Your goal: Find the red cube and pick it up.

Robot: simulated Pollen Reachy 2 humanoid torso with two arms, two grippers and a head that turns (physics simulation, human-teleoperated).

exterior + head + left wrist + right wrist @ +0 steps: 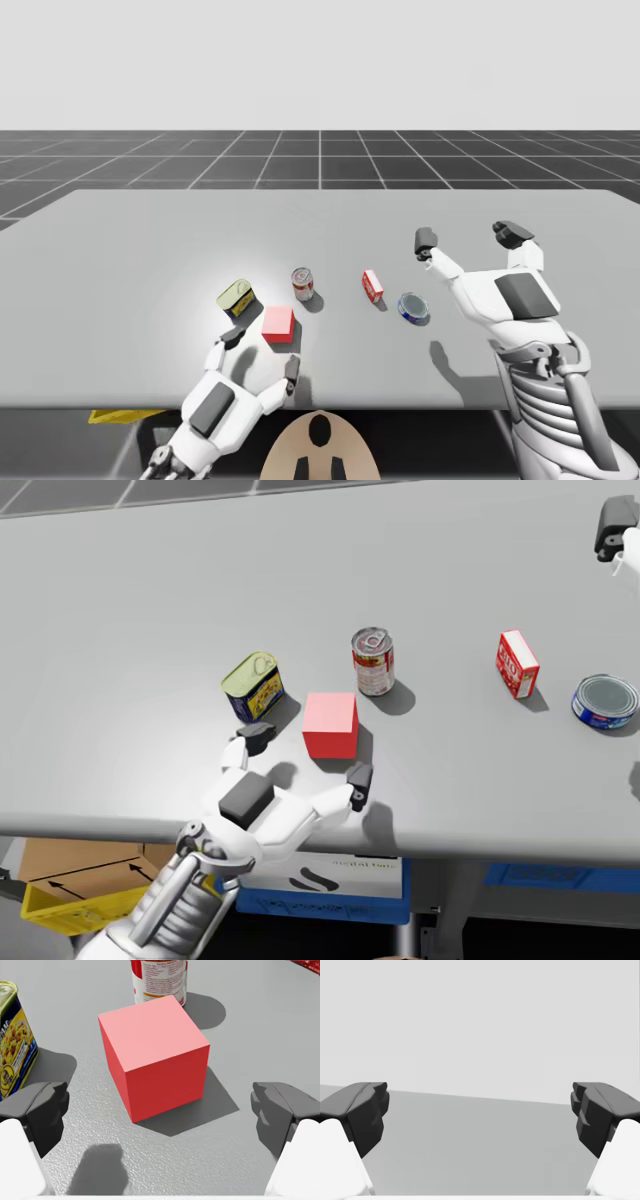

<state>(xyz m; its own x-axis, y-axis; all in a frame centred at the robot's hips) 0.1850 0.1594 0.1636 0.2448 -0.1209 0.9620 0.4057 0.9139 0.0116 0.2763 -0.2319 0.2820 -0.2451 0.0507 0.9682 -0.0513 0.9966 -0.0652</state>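
Counted on the counter (150, 240): one red cube (278, 323); three cans, namely a yellow squarish can (236, 297), a red-labelled round can (302, 283), a flat blue can (413, 307); one small red box (372, 286).

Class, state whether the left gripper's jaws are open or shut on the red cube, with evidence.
Open. The jaws of the left gripper stand wide apart with the red cube ahead between them, neither touching it.
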